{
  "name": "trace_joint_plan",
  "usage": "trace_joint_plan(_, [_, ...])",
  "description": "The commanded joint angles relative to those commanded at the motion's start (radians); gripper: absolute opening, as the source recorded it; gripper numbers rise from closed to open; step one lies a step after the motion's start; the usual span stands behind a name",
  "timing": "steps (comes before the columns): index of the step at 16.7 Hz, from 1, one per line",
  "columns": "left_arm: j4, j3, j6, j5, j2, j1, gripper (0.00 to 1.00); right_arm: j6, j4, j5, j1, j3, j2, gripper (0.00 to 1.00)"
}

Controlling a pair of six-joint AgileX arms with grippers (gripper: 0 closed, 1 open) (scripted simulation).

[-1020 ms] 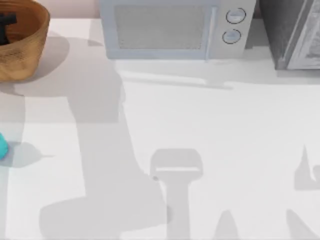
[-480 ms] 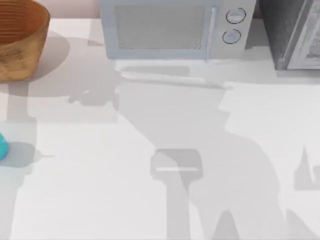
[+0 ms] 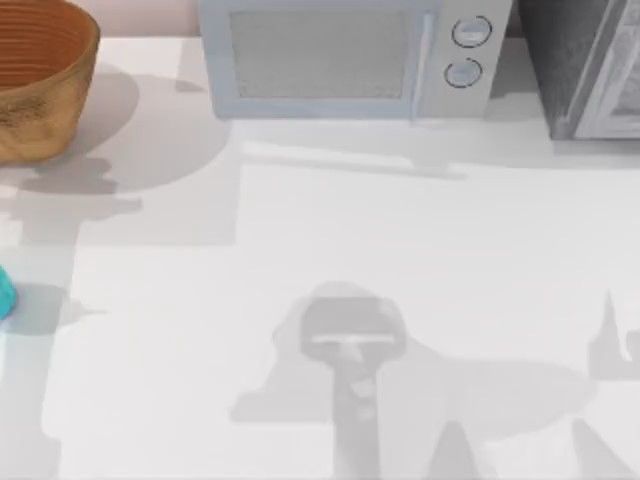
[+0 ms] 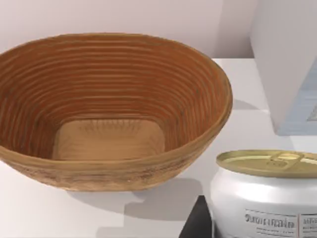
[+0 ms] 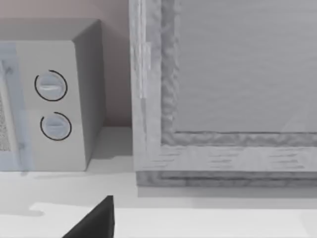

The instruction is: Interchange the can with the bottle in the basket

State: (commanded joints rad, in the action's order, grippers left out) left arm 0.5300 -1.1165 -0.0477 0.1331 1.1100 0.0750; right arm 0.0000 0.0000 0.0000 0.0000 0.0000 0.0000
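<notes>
The basket [image 3: 40, 85] sits at the table's [image 3: 400, 260] far left corner, and the bottle [image 3: 5, 292] at its left edge. The can [image 4: 265, 198] is at the left gripper's fingers — the left wrist view shows it close up, near a dark gripper part. If either gripper is spread or pressed together — I cannot tell.

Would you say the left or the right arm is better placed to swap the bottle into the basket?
Probably left: its wrist view faces the empty basket with the can close by, and the bottle lies at the table's left edge.
</notes>
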Motion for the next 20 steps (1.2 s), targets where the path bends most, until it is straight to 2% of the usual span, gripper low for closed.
trace_joint_plan(6, [-0.282,0.597,0.027,-0.068,-0.596,-0.041,0.0,0.0,0.0,0.0,0.0,0.0,0.0,1.0])
trace_joint_plan(11, [-0.454,0.959,0.042,-0.112,-0.954,-0.065,0.0,0.0,0.0,0.0,0.0,0.0,0.0,1.0])
trace_joint_plan(15, [-0.524,1.103,0.047,-0.131,-1.097,-0.074,0.0,0.0,0.0,0.0,0.0,0.0,0.0,1.0])
trace_joint_plan(20, [-0.53,1.117,0.048,-0.133,-1.11,-0.075,0.0,0.0,0.0,0.0,0.0,0.0,0.0,1.0])
